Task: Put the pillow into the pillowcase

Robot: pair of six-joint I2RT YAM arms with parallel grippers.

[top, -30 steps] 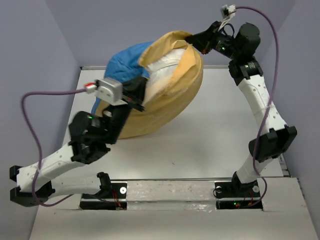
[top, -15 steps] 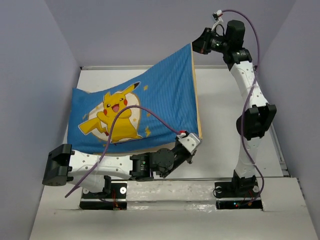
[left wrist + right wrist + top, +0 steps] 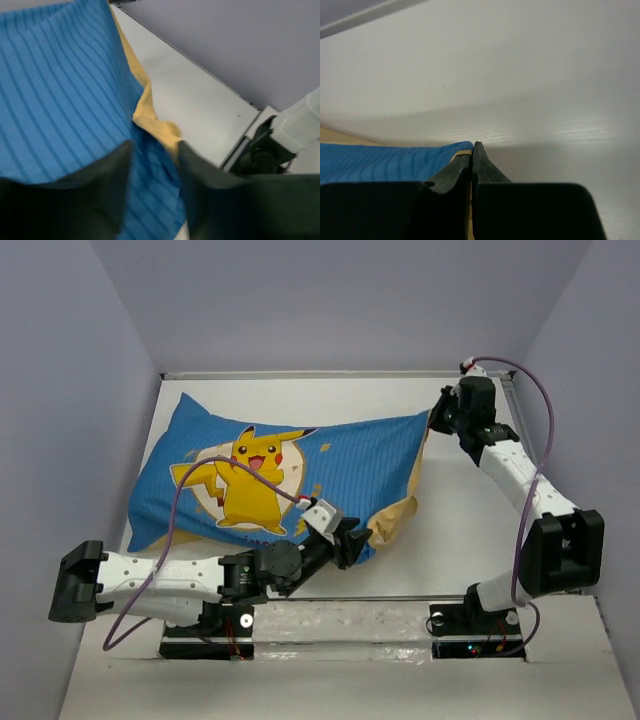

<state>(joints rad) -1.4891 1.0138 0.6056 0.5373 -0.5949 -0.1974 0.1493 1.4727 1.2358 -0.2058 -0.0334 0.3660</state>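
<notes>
The pillowcase (image 3: 270,475) is spread out over the table, blue side up, with the yellow cartoon (image 3: 250,480) showing. Its yellow inner side (image 3: 395,520) folds out at the near right corner. It looks plump, and the pillow itself is hidden. My left gripper (image 3: 355,540) is open at that near right corner, and blue striped cloth (image 3: 70,95) and a yellow fold (image 3: 150,120) lie loose between its fingers (image 3: 112,170). My right gripper (image 3: 432,425) is shut on the pillowcase's far right corner, well above the table. The cloth's edge (image 3: 457,149) sits pinched between its fingertips (image 3: 480,165).
The white table (image 3: 470,530) is walled by grey panels at the back and on both sides. The arms' base plates (image 3: 350,625) run along the near edge. A purple cable (image 3: 215,465) from the left wrist loops over the pillowcase.
The pillowcase, held up spread out half a second ago, has come down towards the table. Both arms lowered. The left gripper has opened and let go of its corner.
</notes>
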